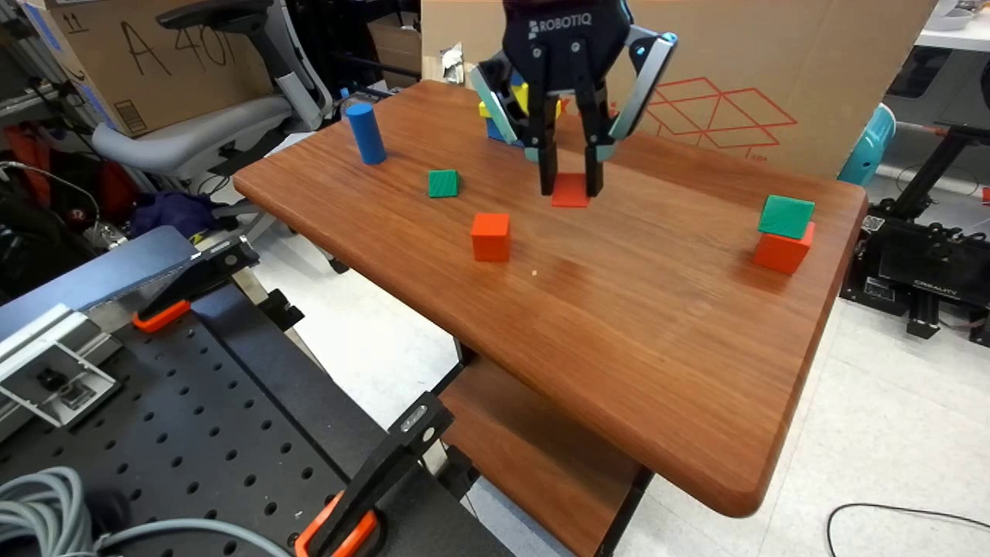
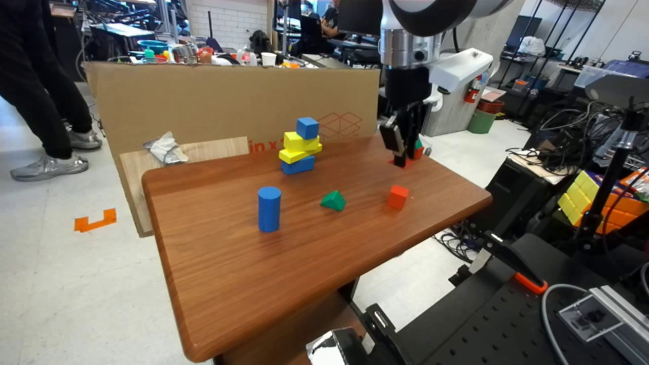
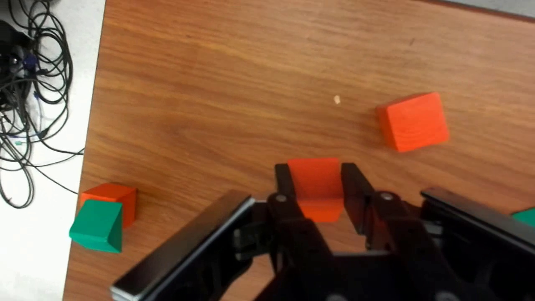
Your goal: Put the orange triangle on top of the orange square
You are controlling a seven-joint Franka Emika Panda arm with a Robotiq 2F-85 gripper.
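Nearest, in an exterior view, a black perforated bench (image 1: 263, 456) is seen, then a wooden table (image 1: 657, 371), on which the orange square (image 1: 491, 237) is set, apart from the claw (image 1: 571, 186). On the claw, a little farther off, "ROBOTIQ" is printed in pale capitals. Its fingers (image 1: 547, 170) are parted by only the width of the orange triangle (image 3: 316, 179), which is gripped between both tips. The triangle's slanted face is turned toward the bench, its broad side seemingly downward; in the wrist view a crease is shown crosswise, from finger to finger. Which dimension is longest cannot be told, nor whether the table is touched.

Past the table's end, a black machine (image 1: 920, 267) is lettered "CREALITY". Behind the claw, a stack of blue and yellow blocks (image 2: 300, 143) is backed by a cardboard panel (image 2: 228, 104), on which a red "in x" can be read. Beyond, on a cardboard box (image 1: 170, 77), "A 40" is handwritten, its final stroke unclear.
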